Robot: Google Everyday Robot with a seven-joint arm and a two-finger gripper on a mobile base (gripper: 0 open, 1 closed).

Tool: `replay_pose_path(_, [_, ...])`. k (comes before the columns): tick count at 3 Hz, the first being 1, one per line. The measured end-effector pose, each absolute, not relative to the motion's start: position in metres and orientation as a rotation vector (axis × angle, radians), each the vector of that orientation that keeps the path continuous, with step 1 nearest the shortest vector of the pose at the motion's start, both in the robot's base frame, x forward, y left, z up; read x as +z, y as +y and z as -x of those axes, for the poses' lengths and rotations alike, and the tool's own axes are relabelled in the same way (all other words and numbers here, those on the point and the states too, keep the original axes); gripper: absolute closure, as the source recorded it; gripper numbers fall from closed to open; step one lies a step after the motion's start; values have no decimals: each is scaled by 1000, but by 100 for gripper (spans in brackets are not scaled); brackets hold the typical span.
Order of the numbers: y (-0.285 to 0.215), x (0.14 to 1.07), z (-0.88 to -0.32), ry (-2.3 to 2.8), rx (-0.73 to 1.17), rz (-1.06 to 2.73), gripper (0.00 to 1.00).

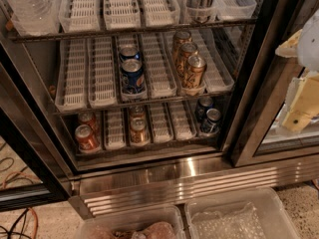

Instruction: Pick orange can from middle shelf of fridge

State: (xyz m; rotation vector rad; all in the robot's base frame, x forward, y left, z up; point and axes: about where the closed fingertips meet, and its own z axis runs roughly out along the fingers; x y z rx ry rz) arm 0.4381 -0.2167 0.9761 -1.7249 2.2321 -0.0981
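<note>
Orange can [194,69]: upright at the front of a lane tray on the middle shelf [102,81] of the fridge [199,178], right of centre. First of 3 alike, lined up one behind another toward the back. Touching the can behind or just short of it; cannot tell which. Blue cans [132,75] further left on the same shelf, with a bare tray between.

Long axis vertical, silver top up, base seated in the tray. No tilt to be made out.

Probably full, so fairly heavy for a can. Stiff under a gentle squeeze, dentable under a hard one. Smooth painted metal, perhaps damp from the cold, hence likely slippery. Best taken across the middle of the body, approached from the front and gripped side to side, above the tray's low walls and below the tapered shoulder. Short lift first, then a straight draw outward, to avoid tipping the 2 behind.

Pincer [303,101]: at the right edge of view, outside the fridge and beside the door frame, well apart from the can. Nothing seen in its hold. How far open: fully.
</note>
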Motion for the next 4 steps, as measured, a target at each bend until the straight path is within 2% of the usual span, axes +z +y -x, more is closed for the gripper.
replay_pose_path(2, [-216,962,-443,2239,-88,1659,0])
replay_pose_path(3, [-194,914,-459,2264,33,1504,0])
replay_pose_path(4, [-194,914,-459,2264,33,1504,0])
